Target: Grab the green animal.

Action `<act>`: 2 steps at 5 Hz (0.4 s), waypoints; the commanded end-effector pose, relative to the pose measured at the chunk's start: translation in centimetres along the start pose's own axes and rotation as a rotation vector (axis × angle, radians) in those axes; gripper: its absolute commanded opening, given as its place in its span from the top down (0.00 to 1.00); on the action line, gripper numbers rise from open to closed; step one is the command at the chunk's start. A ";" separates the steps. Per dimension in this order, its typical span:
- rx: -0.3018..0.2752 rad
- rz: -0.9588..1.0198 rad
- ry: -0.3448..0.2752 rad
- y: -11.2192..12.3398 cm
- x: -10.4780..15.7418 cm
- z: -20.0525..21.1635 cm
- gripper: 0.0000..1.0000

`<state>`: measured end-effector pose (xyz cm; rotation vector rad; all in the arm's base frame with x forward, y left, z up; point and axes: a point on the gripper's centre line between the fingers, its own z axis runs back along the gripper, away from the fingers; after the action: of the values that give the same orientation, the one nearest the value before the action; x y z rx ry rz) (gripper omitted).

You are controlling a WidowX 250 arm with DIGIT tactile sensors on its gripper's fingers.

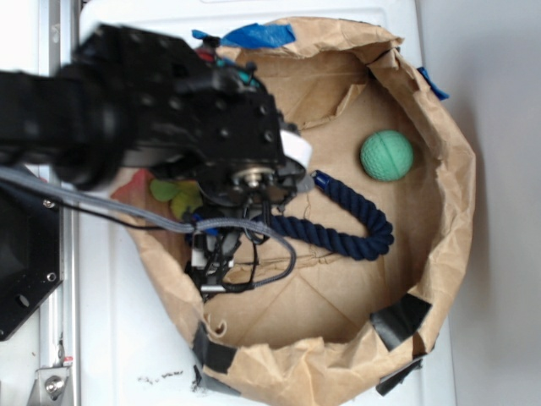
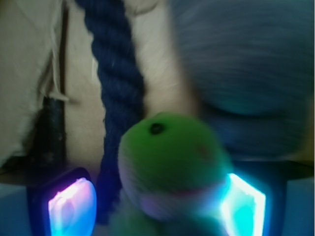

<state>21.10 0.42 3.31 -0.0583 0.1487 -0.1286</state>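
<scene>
In the wrist view the green animal (image 2: 170, 167), a blurred lime-green plush with a dark eye and a red mark, sits between my gripper's (image 2: 157, 206) two glowing fingers. The right pad (image 2: 243, 204) touches its side. The left pad (image 2: 71, 206) stands apart from it, with a gap where the rope shows. The jaws are open. In the exterior view only the green animal's leaf-shaped ears (image 1: 177, 196) stick out from under the black arm (image 1: 169, 110); my gripper's fingers show below it.
A dark blue rope (image 1: 355, 228) (image 2: 118, 88) curves across the floor of the brown paper basin (image 1: 448, 194). A teal ball (image 1: 387, 156) lies at the right. A blurred blue-grey plush mass (image 2: 246, 73) lies just beyond the green animal. Black tape (image 1: 397, 321) patches the rim.
</scene>
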 end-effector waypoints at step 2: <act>0.016 0.001 -0.005 0.5 0.2 -0.4 0.25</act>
<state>20.98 0.60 2.57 -0.0492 0.1685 -0.1334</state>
